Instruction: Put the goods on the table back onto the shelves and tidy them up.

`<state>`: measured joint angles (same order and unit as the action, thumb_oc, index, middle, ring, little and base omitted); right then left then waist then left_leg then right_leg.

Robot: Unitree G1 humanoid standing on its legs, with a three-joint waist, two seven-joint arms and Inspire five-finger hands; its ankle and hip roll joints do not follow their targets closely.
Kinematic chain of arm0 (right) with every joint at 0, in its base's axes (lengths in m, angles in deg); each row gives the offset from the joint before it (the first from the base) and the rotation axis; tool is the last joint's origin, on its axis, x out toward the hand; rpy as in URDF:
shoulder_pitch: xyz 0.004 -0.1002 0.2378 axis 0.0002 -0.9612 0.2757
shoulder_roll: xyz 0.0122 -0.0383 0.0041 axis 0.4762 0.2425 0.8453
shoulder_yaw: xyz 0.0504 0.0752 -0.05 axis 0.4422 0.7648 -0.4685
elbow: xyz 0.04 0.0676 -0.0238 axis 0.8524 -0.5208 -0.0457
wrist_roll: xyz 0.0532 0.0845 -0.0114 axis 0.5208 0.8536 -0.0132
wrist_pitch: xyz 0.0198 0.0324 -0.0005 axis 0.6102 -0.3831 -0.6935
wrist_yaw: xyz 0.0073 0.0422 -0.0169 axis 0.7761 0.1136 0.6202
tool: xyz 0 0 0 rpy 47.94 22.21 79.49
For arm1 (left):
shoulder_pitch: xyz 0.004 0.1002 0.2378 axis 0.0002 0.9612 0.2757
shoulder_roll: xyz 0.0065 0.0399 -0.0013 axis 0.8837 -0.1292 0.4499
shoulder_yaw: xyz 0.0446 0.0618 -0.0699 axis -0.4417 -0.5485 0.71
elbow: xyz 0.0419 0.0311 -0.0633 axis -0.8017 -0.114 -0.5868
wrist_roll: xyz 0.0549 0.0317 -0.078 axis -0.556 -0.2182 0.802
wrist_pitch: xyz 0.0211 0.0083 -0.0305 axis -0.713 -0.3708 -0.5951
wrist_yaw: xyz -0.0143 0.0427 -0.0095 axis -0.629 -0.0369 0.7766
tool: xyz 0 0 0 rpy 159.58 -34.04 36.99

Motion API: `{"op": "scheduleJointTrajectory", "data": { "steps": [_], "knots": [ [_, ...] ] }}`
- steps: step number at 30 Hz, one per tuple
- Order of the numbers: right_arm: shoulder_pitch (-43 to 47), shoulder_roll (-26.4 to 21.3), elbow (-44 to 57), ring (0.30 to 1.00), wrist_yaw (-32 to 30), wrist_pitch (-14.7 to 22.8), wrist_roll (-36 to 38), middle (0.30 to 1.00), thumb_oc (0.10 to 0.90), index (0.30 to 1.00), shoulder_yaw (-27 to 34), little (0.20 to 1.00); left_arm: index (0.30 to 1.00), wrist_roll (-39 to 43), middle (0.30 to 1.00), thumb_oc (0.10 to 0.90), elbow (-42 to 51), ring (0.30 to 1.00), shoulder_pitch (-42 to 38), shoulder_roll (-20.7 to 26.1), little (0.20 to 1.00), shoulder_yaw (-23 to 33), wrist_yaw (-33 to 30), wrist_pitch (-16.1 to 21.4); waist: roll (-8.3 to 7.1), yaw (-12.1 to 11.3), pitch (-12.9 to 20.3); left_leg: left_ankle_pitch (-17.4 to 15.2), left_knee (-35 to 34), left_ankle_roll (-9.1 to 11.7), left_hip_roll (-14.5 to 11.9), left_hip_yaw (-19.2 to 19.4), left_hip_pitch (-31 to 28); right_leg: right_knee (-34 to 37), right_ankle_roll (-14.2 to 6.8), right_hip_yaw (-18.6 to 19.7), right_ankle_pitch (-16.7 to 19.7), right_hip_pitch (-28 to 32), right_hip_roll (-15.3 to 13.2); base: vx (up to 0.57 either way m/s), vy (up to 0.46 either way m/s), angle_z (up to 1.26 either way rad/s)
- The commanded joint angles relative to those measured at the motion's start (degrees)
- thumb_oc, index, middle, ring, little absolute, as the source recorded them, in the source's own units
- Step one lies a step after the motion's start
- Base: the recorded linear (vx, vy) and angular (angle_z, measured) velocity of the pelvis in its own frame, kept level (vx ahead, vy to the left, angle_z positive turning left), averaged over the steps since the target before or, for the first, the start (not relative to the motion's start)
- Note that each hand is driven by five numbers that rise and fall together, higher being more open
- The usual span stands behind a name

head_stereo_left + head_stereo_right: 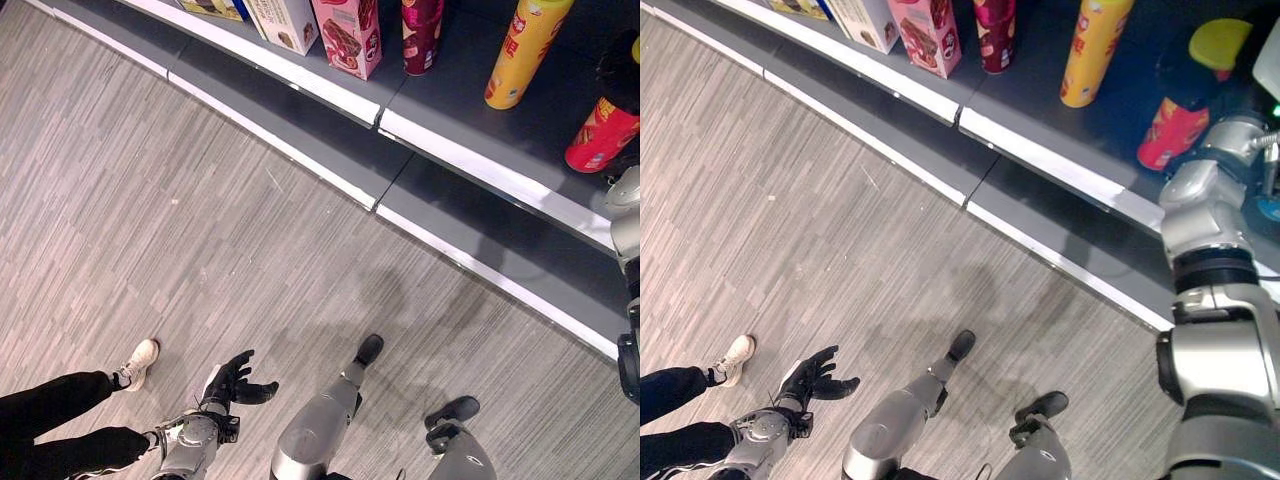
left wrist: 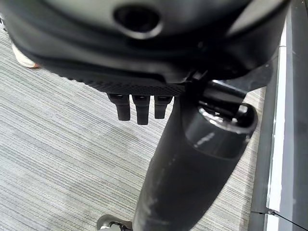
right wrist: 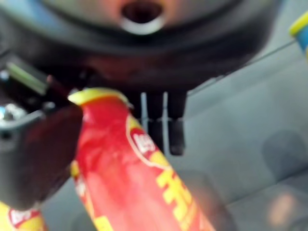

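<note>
A shop: dark grey shelves (image 1: pixel 300 120) with white price-strip edges run from eleven to four o'clock, stocked with snack boxes (image 1: pixel 350 35) and tall crisp tubes (image 1: pixel 525 50), above grey wood-look flooring (image 1: pixel 150 230).

Red can (image 1: pixel 1172 133) (yellow lid), yellow can (image 1: pixel 525 47)

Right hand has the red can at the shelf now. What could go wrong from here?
1. The right hand holds the red can, which looks tilted in the right wrist view; released like that, it may tip over.
2. The yellow can stands close by on the shelf; the arm might knock it.
3. A person's shoe is near the open left hand; a swing could hit it.
</note>
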<state>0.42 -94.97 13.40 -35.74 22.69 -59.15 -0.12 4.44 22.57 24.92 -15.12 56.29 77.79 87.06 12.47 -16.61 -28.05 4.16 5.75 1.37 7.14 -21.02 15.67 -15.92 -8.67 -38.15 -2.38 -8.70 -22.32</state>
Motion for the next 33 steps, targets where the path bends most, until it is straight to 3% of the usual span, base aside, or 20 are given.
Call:
{"op": "scheduleJointTrajectory", "data": {
  "steps": [1,13,14,15,16,33],
  "knots": [
    [5.51,-3.96,3.46,0.300,-5.87,2.70,-0.17,0.300,0.400,0.300,-1.62,0.300,0.900,-0.42,0.900,0.800,-1.23,0.900,1.74,3.31,0.900,-1.94,-1.36,1.26,-0.51,-1.11,3.50,-0.41,-7.38,-0.40,-1.89,-3.56,-2.48,-9.79,-5.49,2.74,-1.13,-2.78,-6.49,0.01,-0.007,0.10],
    [7.26,-2.32,-0.50,0.300,-6.07,3.07,2.08,0.300,0.400,0.300,-2.93,0.300,0.900,-0.41,0.900,0.800,-2.67,0.900,0.34,3.01,0.900,-2.59,-2.17,1.28,-0.67,-0.76,3.54,-0.18,-7.89,-0.49,-1.48,-3.97,-2.66,-10.21,-5.54,2.29,-0.76,-2.93,-7.09,0.00,-0.001,0.02],
    [7.31,-2.01,-0.52,0.651,-6.13,3.17,2.25,0.651,0.634,0.651,-3.04,0.651,0.900,-0.23,0.900,0.800,-2.70,0.900,0.29,3.07,0.900,-2.50,-2.24,1.33,-0.69,-0.68,3.57,-0.20,-7.89,-0.50,-1.42,-3.95,-2.65,-10.29,-5.54,2.47,-0.75,-3.08,-7.06,0.00,0.000,0.00],
    [7.31,-2.01,-0.51,0.740,-6.13,3.16,2.25,0.740,0.693,0.740,-3.04,0.740,0.900,-0.22,0.900,0.800,-2.70,0.900,0.29,3.07,0.900,-2.50,-2.24,1.33,-0.69,-0.68,3.56,-0.19,-7.90,-0.50,-1.42,-3.94,-2.65,-10.30,-5.54,2.47,-0.76,-3.08,-7.07,0.00,0.000,0.00],
    [7.26,-1.81,-0.44,0.900,-6.17,3.12,2.27,0.900,0.800,0.900,-2.94,0.900,0.900,-0.19,0.900,0.800,-2.78,0.900,0.16,3.01,0.900,-2.56,-2.31,1.29,-0.69,-0.62,3.55,-0.20,-7.89,-0.47,-1.44,-3.91,-2.66,-10.33,-5.55,2.50,-0.75,-3.07,-7.14,0.00,0.000,0.00],
    [8.37,-0.91,-0.67,0.900,-6.04,2.48,1.30,0.900,0.800,0.900,-3.95,0.900,0.900,-0.34,0.900,0.800,-4.05,0.900,-0.99,2.87,0.900,-2.73,-2.74,1.19,-1.24,0.24,3.49,-0.20,-7.89,-0.53,-1.24,-4.06,-2.79,-10.71,-5.61,2.38,-0.45,-3.12,-7.52,0.00,0.000,0.00]
  ]
}}
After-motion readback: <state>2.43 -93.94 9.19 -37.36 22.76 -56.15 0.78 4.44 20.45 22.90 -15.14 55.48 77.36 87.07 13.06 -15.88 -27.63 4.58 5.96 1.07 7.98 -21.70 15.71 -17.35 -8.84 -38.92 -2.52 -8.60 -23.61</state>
